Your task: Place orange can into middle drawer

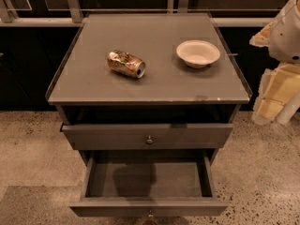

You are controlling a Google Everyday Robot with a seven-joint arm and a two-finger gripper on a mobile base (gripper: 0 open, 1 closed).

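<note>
The orange can [126,63] lies on its side on the cabinet top [150,86], left of centre, with its silver end facing right and front. The middle drawer [147,207] is the lower of the two visible drawers. It is pulled well out, and its dark grey floor is bare. My gripper [274,111] hangs at the far right edge of the view, beside the cabinet's right front corner. It is well away from the can and holds nothing that I can see.
A white round bowl [198,53] stands on the cabinet top, right of the can. The upper drawer [147,136], with a small round knob, sits out a little. Speckled floor surrounds the cabinet. Dark glass panels and a rail run behind it.
</note>
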